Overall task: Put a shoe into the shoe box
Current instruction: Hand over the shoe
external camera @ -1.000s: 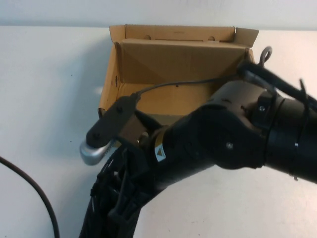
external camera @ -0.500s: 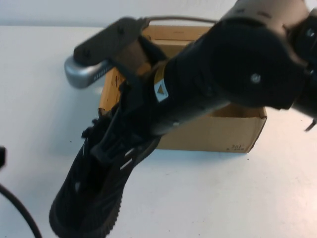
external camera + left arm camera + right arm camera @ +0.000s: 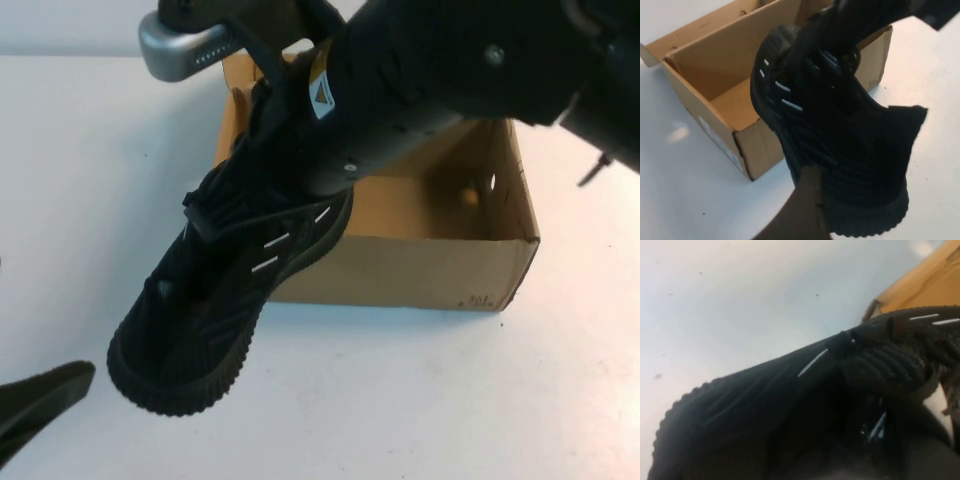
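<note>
The black mesh shoe (image 3: 215,290) with silver-white side dashes hangs in the air, heel down toward the near left and toe up at the box's near-left corner. My right gripper (image 3: 285,135) is shut on its lace area, the fingers hidden by the arm and the shoe. The shoe fills the right wrist view (image 3: 790,405). The brown cardboard shoe box (image 3: 420,270) stands open behind it, its inside bare. My left gripper (image 3: 40,395) is open and empty low at the near left, below the shoe's heel. The left wrist view shows the shoe (image 3: 840,140) in front of the box (image 3: 715,100).
The white table (image 3: 450,400) surrounds the box. The right arm's bulky black links (image 3: 450,70) hang over the box's far half and hide its back flaps. A silver camera housing (image 3: 180,45) juts out at the far left of the arm.
My right arm has lifted the shoe off the table and carried it up toward the box's near-left corner. My left gripper has come into view at the near left.
</note>
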Motion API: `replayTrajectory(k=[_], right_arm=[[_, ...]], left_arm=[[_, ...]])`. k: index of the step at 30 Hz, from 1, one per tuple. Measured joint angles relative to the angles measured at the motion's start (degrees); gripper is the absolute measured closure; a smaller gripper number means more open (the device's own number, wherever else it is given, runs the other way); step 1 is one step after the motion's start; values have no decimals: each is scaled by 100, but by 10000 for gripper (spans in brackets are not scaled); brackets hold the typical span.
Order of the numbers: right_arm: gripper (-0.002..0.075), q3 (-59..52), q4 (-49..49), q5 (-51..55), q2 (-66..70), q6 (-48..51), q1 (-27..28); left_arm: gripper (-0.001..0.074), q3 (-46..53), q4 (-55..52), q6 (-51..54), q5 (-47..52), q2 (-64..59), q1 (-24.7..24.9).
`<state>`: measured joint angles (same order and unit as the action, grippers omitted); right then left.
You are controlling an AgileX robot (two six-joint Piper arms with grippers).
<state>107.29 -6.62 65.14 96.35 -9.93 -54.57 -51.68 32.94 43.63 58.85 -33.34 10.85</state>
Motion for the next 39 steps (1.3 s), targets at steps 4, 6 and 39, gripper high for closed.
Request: replayTrajectory(k=[4,6,39], right_arm=[[724,321,13,156,140,1,130],[725,471,23,194,206,1,183],[725,1641,745,234,956,146,425]], left_arm=[[65,0,131,164,0,-48,0],[65,0,242,205,-15,-122,0],[64,0,368,971,-1116,-2043,0]])
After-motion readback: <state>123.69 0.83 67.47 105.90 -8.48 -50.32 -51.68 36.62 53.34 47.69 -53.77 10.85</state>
